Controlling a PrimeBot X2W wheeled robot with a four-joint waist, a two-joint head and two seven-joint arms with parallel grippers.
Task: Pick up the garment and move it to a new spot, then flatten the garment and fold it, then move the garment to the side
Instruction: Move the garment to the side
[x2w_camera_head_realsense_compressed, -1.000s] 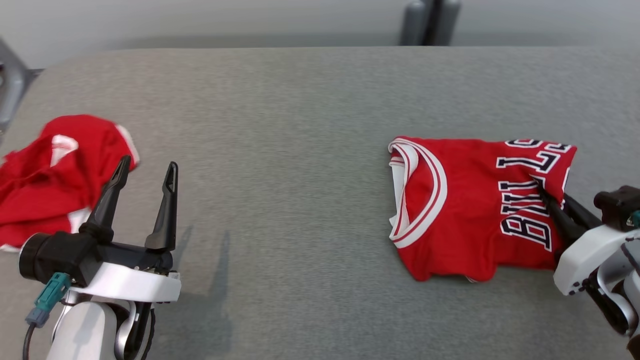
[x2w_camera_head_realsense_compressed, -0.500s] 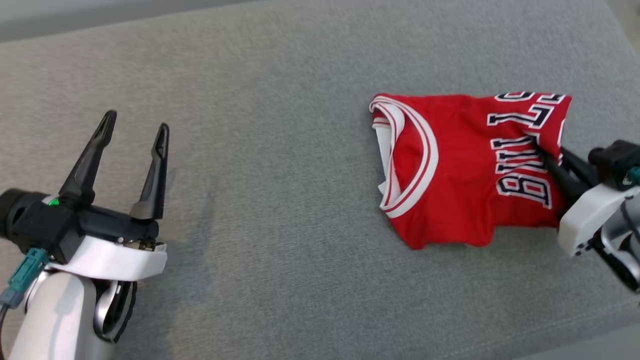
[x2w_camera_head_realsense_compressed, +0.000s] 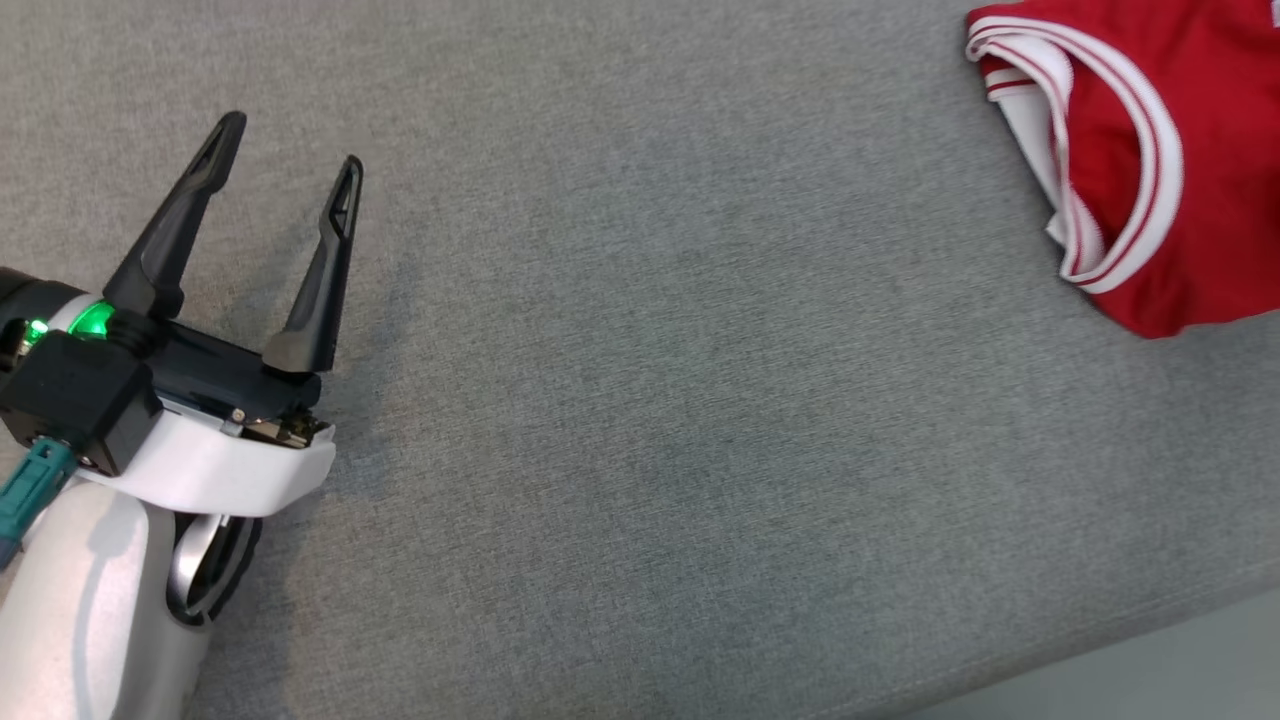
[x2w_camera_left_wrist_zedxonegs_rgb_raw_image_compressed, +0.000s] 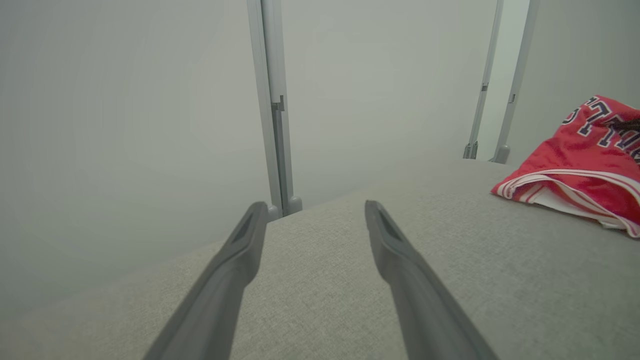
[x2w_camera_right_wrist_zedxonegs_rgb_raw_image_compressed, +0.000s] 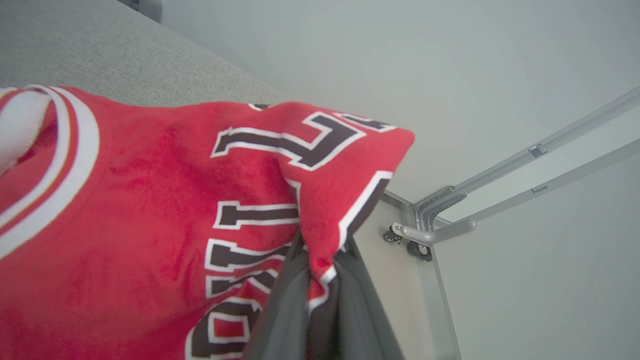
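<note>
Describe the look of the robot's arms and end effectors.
The left end effector has two long, tapering black fingers on a black block, with a glowing green light. Behind it sits a glossy white wrist shell, a teal connector and a pale forearm. The right end effector shows dark grey fingers.

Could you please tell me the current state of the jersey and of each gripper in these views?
red jersey: folded, lying on the grey table, one edge bunched up and pinched.
left gripper: open, fingers apart, holding nothing, over bare table.
right gripper: shut on the red jersey's lettered edge.
</note>
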